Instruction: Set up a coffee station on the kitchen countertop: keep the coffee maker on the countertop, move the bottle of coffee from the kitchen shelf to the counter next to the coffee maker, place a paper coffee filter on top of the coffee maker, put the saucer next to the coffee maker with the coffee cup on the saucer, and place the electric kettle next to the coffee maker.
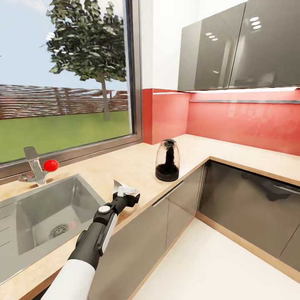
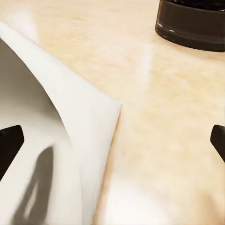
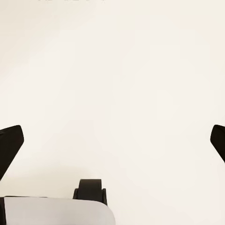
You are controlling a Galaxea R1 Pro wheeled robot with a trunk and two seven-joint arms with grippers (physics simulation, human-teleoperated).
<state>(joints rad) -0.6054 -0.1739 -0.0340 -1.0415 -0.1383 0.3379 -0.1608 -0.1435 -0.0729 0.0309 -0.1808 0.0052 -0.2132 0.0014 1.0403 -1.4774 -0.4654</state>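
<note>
The paper coffee filter [image 1: 118,185], a white folded cone, stands tilted on the kitchen countertop [image 1: 137,164] just right of the sink. My left gripper [image 1: 126,193] hovers right at it, open. In the left wrist view the filter [image 2: 61,140] lies toward one side of the wide gap between the black fingertips [image 2: 9,150], on the tan countertop [image 2: 168,117]. The electric kettle [image 1: 167,160], clear glass with a black base, stands farther along the counter near the corner; its base [image 2: 192,26] shows beyond the filter. My right gripper [image 3: 112,140] is open over the white floor.
A steel sink [image 1: 25,208] and a faucet with a red knob [image 1: 39,168] lie left of the arm under a large window. Dark upper cabinets [image 1: 237,46] hang over the red backsplash. Grey cabinet fronts [image 1: 246,208] wrap the corner, with white floor [image 1: 216,266] below.
</note>
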